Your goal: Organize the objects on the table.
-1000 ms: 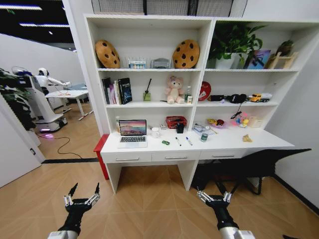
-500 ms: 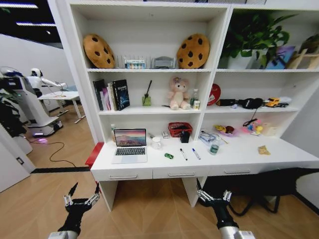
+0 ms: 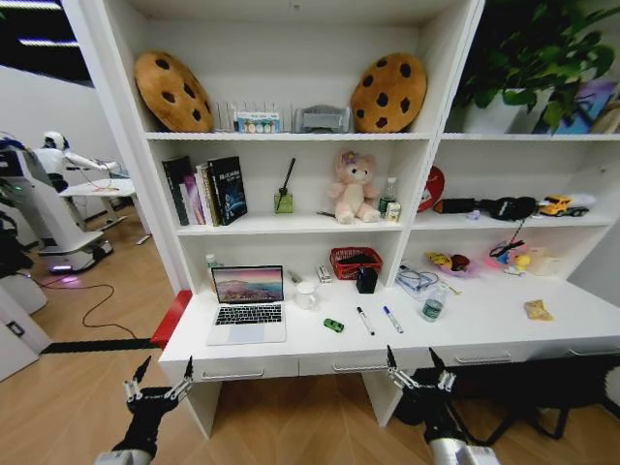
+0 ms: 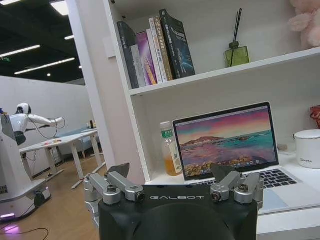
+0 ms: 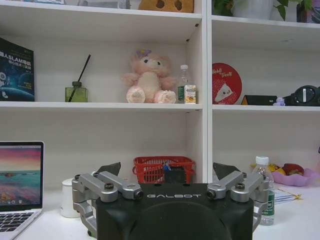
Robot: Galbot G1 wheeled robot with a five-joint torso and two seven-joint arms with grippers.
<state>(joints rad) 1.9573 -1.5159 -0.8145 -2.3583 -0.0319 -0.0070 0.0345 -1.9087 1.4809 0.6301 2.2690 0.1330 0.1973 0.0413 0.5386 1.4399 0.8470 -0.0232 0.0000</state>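
The long white table stands just ahead, its drawers facing me. On it lie an open silver laptop, a tiny green item, two pens, a clear green-labelled bottle and a yellow snack packet. My left gripper hangs open below the desk's left front corner. My right gripper is open in front of the drawers, right of centre. Neither holds anything.
A shelf unit rises from the desk with books, a pink teddy bear and cookie cushions. A red basket, white mug and black cup stand at the desk's back. Another robot is at far left. Dark gear sits under the desk's right.
The whole head view has closed in on the desk and shelves, so the camera has moved forward. Both grippers stay open and low in front.
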